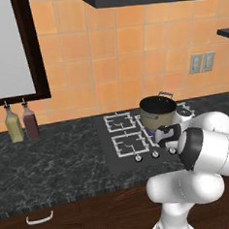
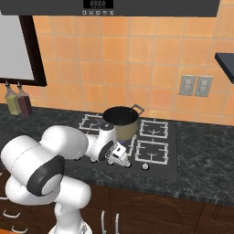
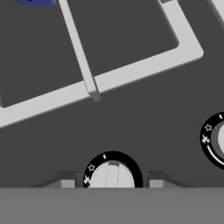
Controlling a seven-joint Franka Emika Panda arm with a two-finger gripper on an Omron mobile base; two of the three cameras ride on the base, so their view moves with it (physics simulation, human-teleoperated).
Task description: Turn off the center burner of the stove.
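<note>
Low at six o'clock in the hand view, the tool (image 3: 109,183) straddles a silver knob (image 3: 112,176), fingers apart on either side, placed to grip and turn it. Beyond, at twelve o'clock, the stove (image 1: 121,160) carries a white burner (image 3: 87,83) grate.

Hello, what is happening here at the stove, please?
A white robot arm reaches down to the front edge of the stove, where a pot sits on the center burner with a little blue flame at its base. The gripper hangs just over one knob, its jaws open on either side and not yet closed on it.
</note>
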